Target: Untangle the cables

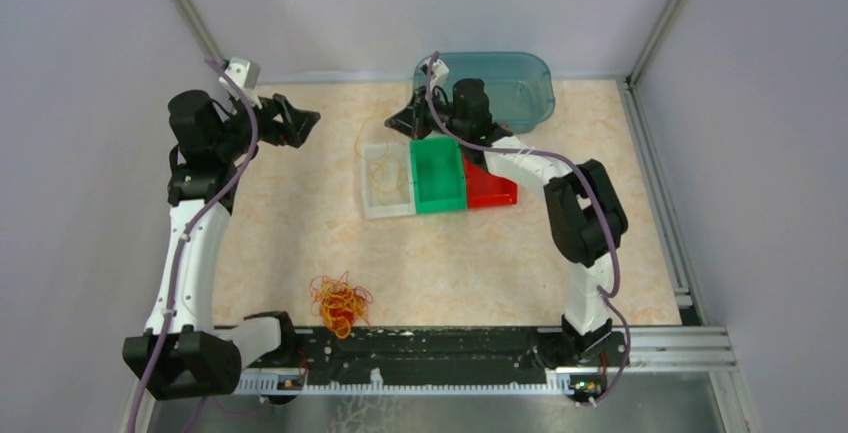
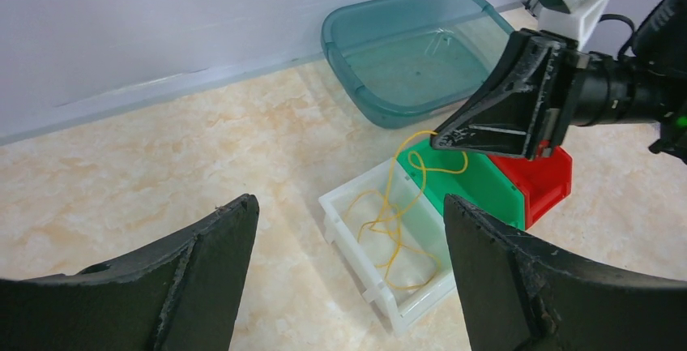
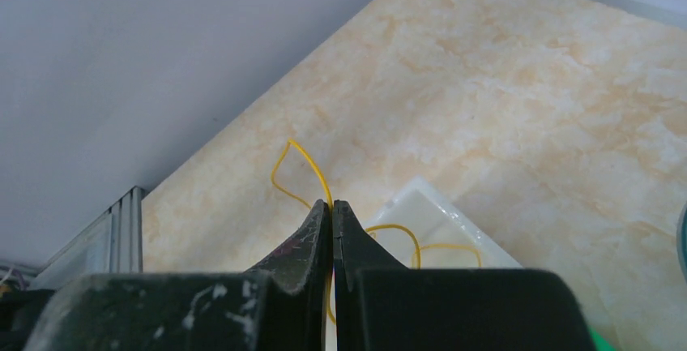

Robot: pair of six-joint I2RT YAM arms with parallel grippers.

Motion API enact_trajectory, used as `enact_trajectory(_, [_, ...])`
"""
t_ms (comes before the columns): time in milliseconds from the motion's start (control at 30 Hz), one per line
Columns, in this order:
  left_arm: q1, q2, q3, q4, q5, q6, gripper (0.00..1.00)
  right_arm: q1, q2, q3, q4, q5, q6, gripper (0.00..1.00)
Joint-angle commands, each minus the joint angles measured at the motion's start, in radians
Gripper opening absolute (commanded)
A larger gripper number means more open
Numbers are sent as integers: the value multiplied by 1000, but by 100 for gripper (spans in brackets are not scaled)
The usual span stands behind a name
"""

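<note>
Right wrist: my right hand [image 3: 332,205] pinches a yellow cable [image 3: 273,174] trailing down into the white bin [image 3: 454,225]; left hand [image 2: 348,201] open.

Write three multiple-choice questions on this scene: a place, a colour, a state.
1. The clump of thin red, orange and yellow wires lies: A in the translucent teal plastic tub; B on the beige marbled table, near the arm bases; C in the red bin.
2. The thin wire in the right gripper is: A yellow; B green; C red.
3. The left gripper is: A open, empty; B shut on a wire; C shut on a bin.
1 B, it rests on the table; 2 A, yellow strand between shut fingers; 3 A, fingers wide apart.
</note>
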Motion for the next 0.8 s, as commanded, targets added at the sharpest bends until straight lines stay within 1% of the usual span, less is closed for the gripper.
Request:
enact_trajectory(0, [6,-38,-5,29,9,-21,89,32,-87,-94,113,36,-7,0])
enact_trajectory(133, [6,-44,-6,29,12,-26,89,54,-144,-179,111,123,-16,0])
enact_trajectory(200, [6,-44,-6,31,14,-30,89,67,-162,-187,61,204,-37,0])
enact_trajectory(300, [6,-45,-6,34,15,-33,89,96,-162,-163,-54,335,-101,0])
enact_trajectory(367, [6,-46,-8,33,15,-35,89,124,-141,-134,-115,387,-140,0])
enact_trajectory(600, [6,-50,-1,17,15,-20,90,187,-44,-50,-201,533,-164,0])
enact_trajectory(767, [6,-48,1,17,14,-18,90,240,30,37,-296,706,-191,0])
